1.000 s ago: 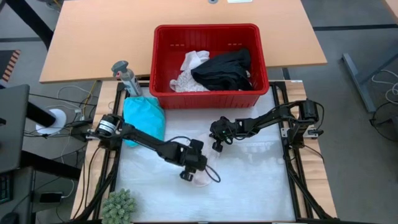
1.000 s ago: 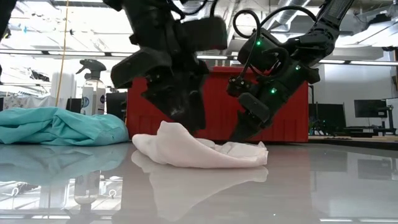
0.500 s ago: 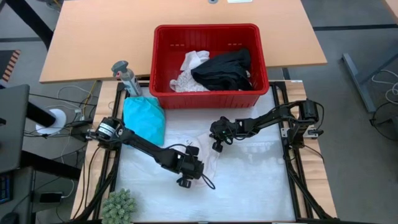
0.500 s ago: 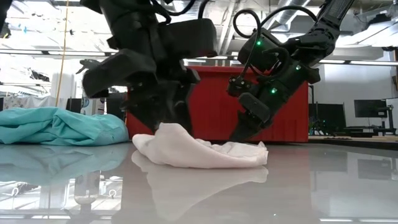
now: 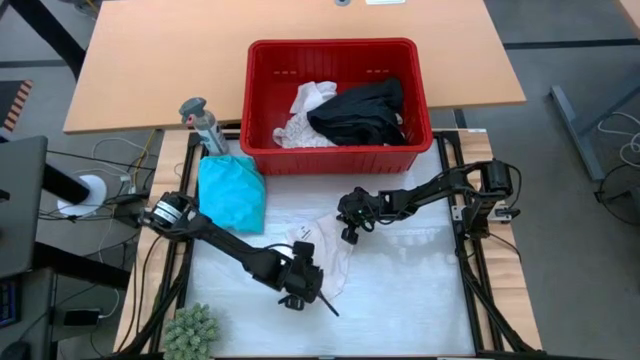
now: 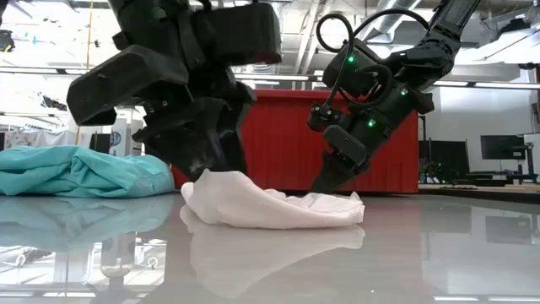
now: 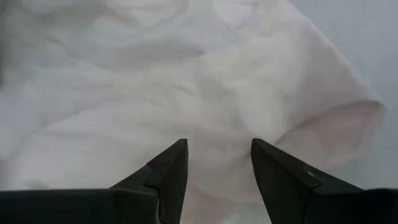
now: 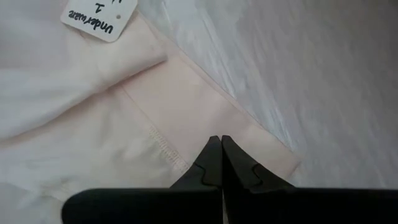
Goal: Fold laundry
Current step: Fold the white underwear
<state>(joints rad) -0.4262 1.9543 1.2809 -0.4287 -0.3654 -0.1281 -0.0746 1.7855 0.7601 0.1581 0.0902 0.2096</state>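
The glossy white bench [image 5: 420,290] carries everything, and behind it, on a separate wooden tabletop [image 5: 150,60], sits a rectangular red plastic basket [image 5: 265,100] holding a crumpled black garment [image 5: 360,110] beside a lacy white cloth [image 5: 305,115]. A rumpled teal cloth garment [image 5: 232,192] lies at the bench's left edge, just in front of the basket. Near the bench's middle lies a soft cream-white garment [image 6: 270,207], bunched into a low mound, with a small label [image 8: 99,18] sewn at one edge. The left pincer [image 7: 219,180] hangs over the near side of that garment with its two dark fingers spread apart, cloth showing between them. The right pincer [image 8: 216,163] presses down on the garment's far edge, its fingertips pressed together on a flat hem band. A small green fuzzy plant [image 5: 190,330] stands at the bench's front-left corner.
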